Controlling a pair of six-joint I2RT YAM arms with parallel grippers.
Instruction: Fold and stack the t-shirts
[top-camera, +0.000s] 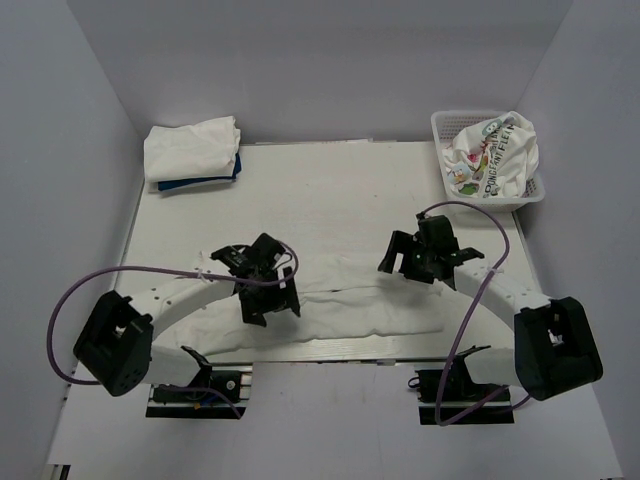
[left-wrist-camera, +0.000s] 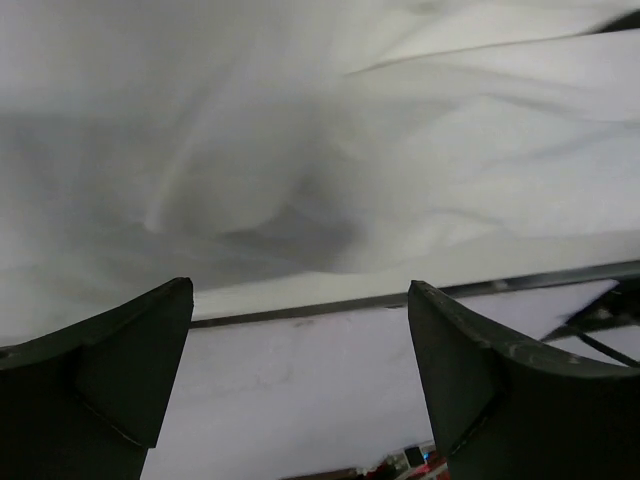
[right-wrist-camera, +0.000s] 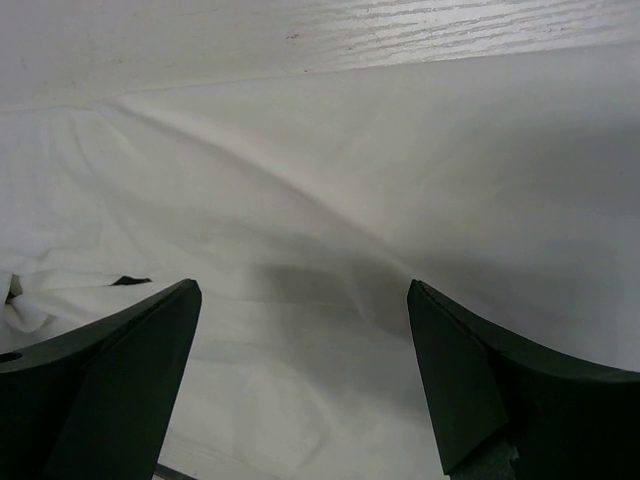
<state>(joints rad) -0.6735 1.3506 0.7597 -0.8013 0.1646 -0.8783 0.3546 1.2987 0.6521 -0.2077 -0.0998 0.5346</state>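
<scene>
A plain white t-shirt (top-camera: 350, 310) lies folded into a long band along the near edge of the table. It fills the left wrist view (left-wrist-camera: 330, 150) and the right wrist view (right-wrist-camera: 350, 220). My left gripper (top-camera: 270, 305) is open and empty over the band's left part. My right gripper (top-camera: 400, 265) is open and empty over its right part. A stack of folded shirts, white on top (top-camera: 192, 147) with a dark blue one (top-camera: 200, 182) beneath, sits at the far left. A white shirt with cartoon print (top-camera: 490, 155) lies in the basket.
A white lattice basket (top-camera: 445, 125) stands at the far right corner. White walls close the table on three sides. The table's near edge (left-wrist-camera: 400, 300) runs just beyond the shirt's hem. Purple cables loop from both arms.
</scene>
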